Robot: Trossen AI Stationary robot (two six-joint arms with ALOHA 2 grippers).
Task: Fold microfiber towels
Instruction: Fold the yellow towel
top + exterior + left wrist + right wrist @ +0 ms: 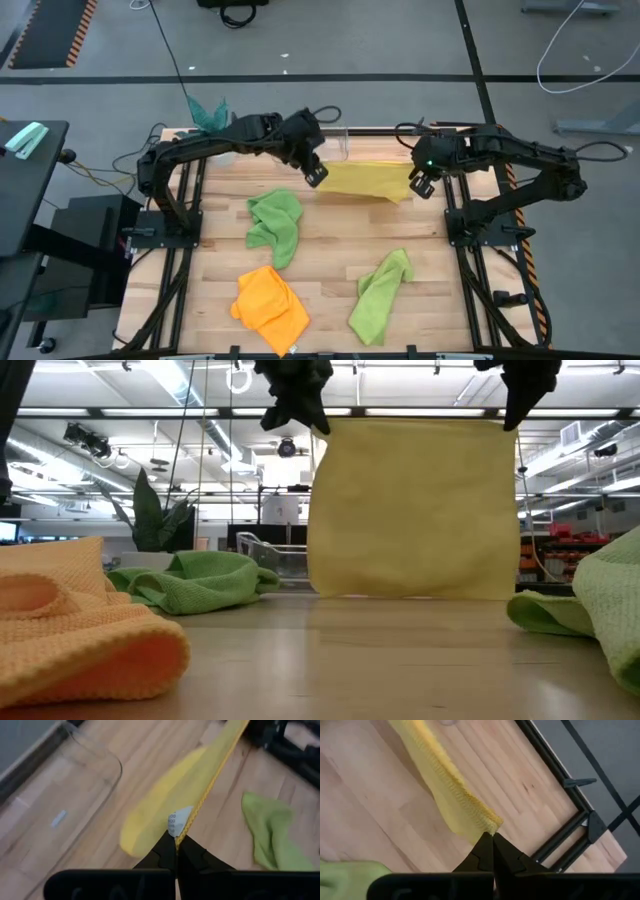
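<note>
While both grippers pinch its top corners, yellow towel [415,510] hangs flat above the table's [330,250] far side, lower edge near the wood. Left gripper [314,175] and right gripper [421,185]: clenched on it. Green towels [275,224] [380,295] and orange towel [270,305]: crumpled, nearer.

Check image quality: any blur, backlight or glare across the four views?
Low view: ceiling lights backlight the hanging yellow towel; the orange towel up close is soft. Left wrist view: the green towel and clear bin are blurred. Right wrist view: sharp on the towel edge. High view: even light, no glare.
</note>
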